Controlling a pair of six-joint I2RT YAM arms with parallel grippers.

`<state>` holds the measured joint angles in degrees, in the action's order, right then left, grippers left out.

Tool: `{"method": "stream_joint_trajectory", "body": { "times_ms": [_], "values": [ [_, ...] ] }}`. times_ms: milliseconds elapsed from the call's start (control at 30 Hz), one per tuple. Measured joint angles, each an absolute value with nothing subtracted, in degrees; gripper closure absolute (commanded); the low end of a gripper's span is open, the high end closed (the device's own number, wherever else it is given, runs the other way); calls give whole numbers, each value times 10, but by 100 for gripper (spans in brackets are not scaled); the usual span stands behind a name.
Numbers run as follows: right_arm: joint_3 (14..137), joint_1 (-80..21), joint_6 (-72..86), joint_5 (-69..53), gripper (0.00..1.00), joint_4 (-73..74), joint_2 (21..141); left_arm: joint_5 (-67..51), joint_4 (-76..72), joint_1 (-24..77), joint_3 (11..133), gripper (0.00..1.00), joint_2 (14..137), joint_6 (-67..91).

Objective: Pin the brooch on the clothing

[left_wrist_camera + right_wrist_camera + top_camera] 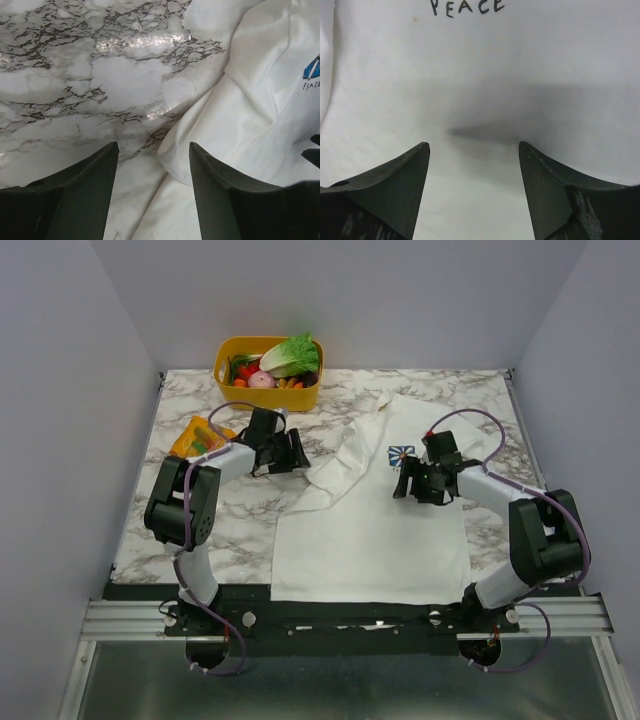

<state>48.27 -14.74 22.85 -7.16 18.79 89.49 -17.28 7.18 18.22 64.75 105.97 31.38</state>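
The white T-shirt lies spread on the marble table, its left sleeve folded over the body. Its blue chest print also shows at the right edge of the left wrist view. My left gripper is open and empty, low at the shirt's folded left edge; its midpoint spans cloth and marble. My right gripper is open and empty just below the print, close over plain white cloth, with the "PEACE" lettering ahead. The brooch does not show in any view.
A yellow basket of toy vegetables stands at the back left. An orange snack packet lies just behind my left arm. Grey walls enclose the table on three sides.
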Motion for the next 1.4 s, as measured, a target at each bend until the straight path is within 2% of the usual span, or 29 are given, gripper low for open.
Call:
{"method": "stream_joint_trajectory", "body": {
  "times_ms": [200, 300, 333, 400, 433, 533, 600, 1000, 1400],
  "values": [
    [479, -147, 229, -72, 20, 186, 892, -186, 63, 176, 629, 41, 1060, 331],
    [479, -147, 229, -72, 20, 186, 892, -203, 49, 176, 627, 49, 1067, 341],
    [479, -147, 229, -72, 20, 186, 892, -206, 44, 176, 627, 56, 1069, 343],
    [479, -147, 229, -71, 20, 186, 891, -221, 34, 177, 627, 63, 1077, 350],
    [478, -147, 229, -71, 20, 185, 891, -227, 30, 177, 627, 73, 1079, 351],
    [477, -147, 229, -71, 20, 185, 889, -244, 25, 179, 632, 95, 1088, 357],
    [476, -147, 229, -72, 20, 185, 889, -248, 24, 181, 634, 100, 1091, 358],
    [469, -147, 229, -78, 20, 185, 881, -182, 40, 180, 701, 100, 1078, 325],
    [468, -147, 244, -80, 19, 185, 881, -86, 44, 142, 729, 100, 972, 295]
  ]
}}
